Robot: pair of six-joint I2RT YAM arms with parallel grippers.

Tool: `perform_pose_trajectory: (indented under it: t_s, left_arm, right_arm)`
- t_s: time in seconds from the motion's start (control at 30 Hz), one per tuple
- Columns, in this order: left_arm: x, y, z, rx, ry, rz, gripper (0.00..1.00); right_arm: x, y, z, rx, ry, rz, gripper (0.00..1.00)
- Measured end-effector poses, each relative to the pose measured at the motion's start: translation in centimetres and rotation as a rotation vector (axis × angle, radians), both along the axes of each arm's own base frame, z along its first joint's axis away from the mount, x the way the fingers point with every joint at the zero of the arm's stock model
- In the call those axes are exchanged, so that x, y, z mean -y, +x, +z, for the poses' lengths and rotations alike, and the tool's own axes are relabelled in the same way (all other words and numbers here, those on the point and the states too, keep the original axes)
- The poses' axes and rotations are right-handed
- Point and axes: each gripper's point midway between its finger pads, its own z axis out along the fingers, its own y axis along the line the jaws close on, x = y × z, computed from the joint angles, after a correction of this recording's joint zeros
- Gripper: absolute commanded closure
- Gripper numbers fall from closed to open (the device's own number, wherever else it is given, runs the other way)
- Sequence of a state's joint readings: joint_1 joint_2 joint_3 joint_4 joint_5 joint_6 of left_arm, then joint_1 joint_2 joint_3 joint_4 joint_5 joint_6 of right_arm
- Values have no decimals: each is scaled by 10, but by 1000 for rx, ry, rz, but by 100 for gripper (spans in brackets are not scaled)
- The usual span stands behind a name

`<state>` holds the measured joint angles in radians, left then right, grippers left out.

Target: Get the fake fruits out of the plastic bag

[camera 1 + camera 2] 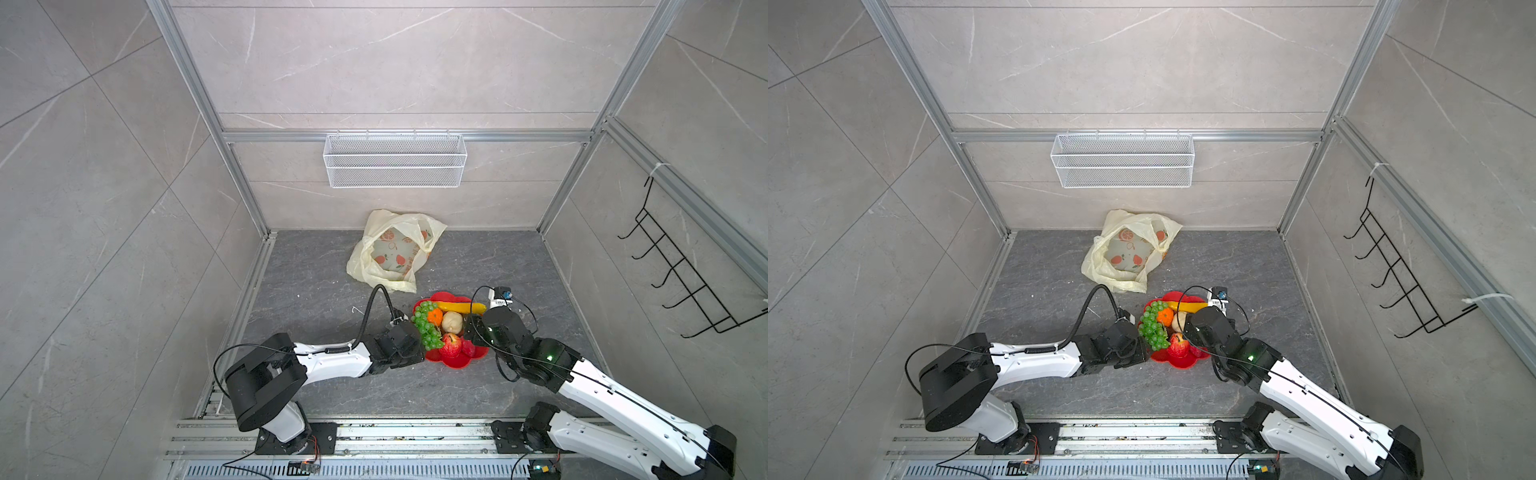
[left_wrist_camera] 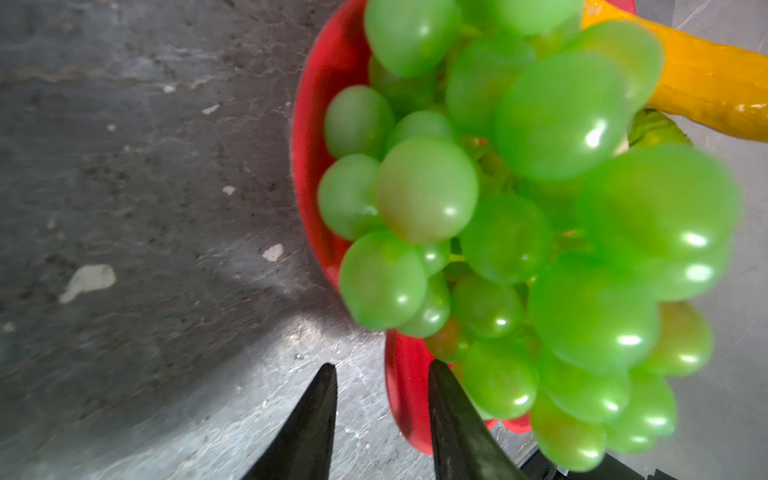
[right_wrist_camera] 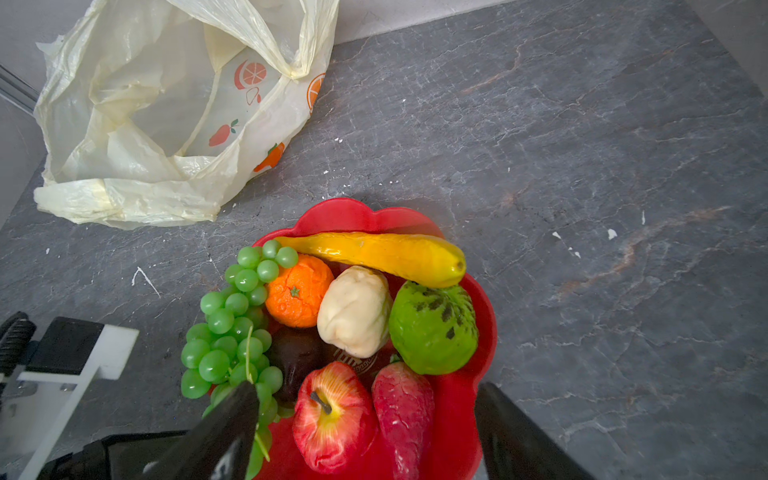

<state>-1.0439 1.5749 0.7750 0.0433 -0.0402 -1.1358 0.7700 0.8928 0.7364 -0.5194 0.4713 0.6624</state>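
here, banana [image 1: 455,307] lies crosswise on plate [image 1: 455,365]

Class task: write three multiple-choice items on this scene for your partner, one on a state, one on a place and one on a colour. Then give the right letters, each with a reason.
1. The thin, crinkly pale-yellow plastic bag is: A tied shut; B lying open on the dark grey stone surface; C folded flat into a square.
2. The small glossy fake fruits lie: A inside the bag; B on the red flower-shaped plastic plate; C scattered over the surface.
3. The plastic grape bunch is: A purple; B green; C red.

Answers:
1 B, its mouth gapes and its handles lie loose.
2 B, all the fruits in view are piled on the plate.
3 B, every grape is green.
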Motion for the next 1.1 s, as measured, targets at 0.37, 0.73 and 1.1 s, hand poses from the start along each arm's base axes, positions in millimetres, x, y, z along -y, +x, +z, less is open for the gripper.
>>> perform_pose_trajectory:
  t_s: [0.37,0.73,1.1]
  left_arm:
    - [2,2,2,-14,41,4,82]
    - [-9,4,2,-14,78,38,93]
    - [-40,8,5,-17,79,80,97]
  right_arm:
    - [-1,1,-6,-17,-17,0,16]
    - [-2,2,-9,-27,-27,0,16]
    - [-1,2,-10,-27,-31,-4,16]
